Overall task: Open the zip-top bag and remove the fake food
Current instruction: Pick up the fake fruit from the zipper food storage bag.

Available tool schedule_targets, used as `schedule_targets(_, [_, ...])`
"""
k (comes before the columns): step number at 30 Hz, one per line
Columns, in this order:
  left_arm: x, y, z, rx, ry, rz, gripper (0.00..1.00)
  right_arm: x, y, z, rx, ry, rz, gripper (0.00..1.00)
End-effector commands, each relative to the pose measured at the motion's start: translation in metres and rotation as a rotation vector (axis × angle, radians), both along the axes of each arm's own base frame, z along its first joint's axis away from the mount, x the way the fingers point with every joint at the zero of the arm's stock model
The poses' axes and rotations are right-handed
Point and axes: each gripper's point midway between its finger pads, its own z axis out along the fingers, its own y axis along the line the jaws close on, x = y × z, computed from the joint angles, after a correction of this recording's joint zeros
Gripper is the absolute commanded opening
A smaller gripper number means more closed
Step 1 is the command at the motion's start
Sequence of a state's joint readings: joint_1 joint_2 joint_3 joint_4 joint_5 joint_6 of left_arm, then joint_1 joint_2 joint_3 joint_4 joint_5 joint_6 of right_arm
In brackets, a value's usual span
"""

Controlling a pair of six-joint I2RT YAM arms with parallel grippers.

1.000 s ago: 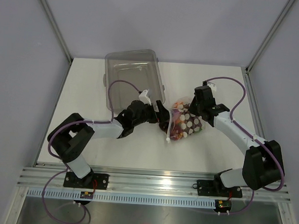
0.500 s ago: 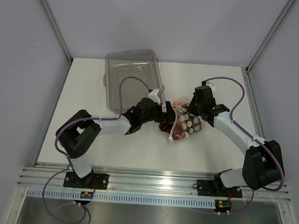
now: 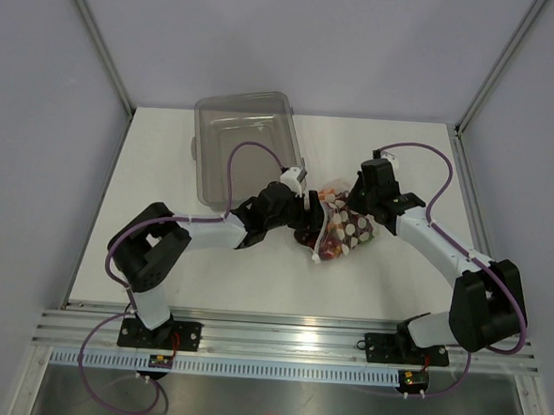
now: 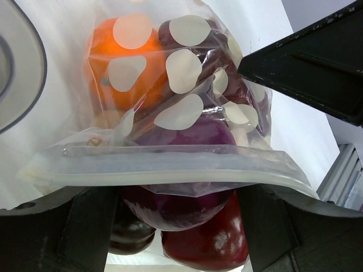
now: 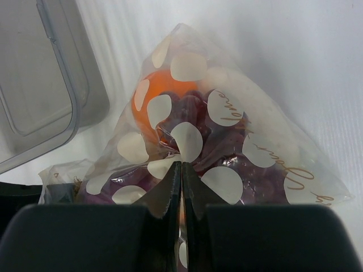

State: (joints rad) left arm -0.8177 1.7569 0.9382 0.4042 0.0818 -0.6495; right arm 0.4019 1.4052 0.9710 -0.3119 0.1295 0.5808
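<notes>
The zip-top bag [image 3: 348, 231], clear with white dots, lies mid-table between both arms. In the right wrist view my right gripper [image 5: 181, 167] is shut on a pinch of the bag's film [image 5: 227, 130], over an orange piece [image 5: 161, 93]. My left gripper [image 3: 306, 219] is at the bag's mouth. In the left wrist view its fingers [image 4: 93, 226] stand apart, the white zip strip [image 4: 164, 167] lying across them. Between them sit a purple piece [image 4: 181, 198], a dark red piece [image 4: 210, 243] and a darker one [image 4: 127, 235] of the fake food. Both grippers are clamping the bag.
A rigid clear bin [image 3: 248, 140] stands at the back, just left of the bag, and its corner shows in the right wrist view [image 5: 39, 73]. The right gripper's black body [image 4: 306, 62] fills the left wrist view's upper right. Metal rails run along the near edge.
My left arm has reached right, up to the bag's mouth, and its jaws have narrowed a little. The bag has bunched slightly. The right gripper keeps its pinch.
</notes>
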Motion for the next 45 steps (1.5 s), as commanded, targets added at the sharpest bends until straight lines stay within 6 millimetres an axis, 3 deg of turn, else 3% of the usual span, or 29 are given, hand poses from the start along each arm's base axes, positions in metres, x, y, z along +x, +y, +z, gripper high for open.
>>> schedule_targets(1, [0.005,-0.005,0.03,-0.056,-0.085,-0.007,0.71,0.005,0.004,0.008,0.023,-0.028,0.009,0.08])
schedule_targets(6, [-0.003,-0.002,0.039,-0.081,-0.089,-0.024,0.62,0.008,-0.005,0.003,0.007,-0.021,-0.054,0.06])
schedule_targets(15, [-0.014,0.009,0.058,-0.11,-0.063,-0.055,0.62,0.011,-0.022,-0.002,-0.009,-0.015,-0.139,0.03])
schedule_targets(25, [-0.002,0.045,0.058,-0.16,0.05,-0.032,0.62,0.01,-0.052,0.006,-0.056,-0.06,-0.274,0.0])
schedule_targets(33, [0.006,0.068,0.077,-0.174,0.012,0.031,0.62,0.009,-0.05,0.007,-0.044,-0.064,-0.271,0.0])
schedule_targets(37, [0.017,0.089,0.09,-0.169,-0.005,0.097,0.63,0.009,-0.049,0.004,-0.046,-0.057,-0.263,0.0])
schedule_targets(45, [0.067,0.131,0.092,-0.025,-0.035,0.318,0.64,0.009,-0.044,0.005,-0.03,-0.06,-0.239,0.0])
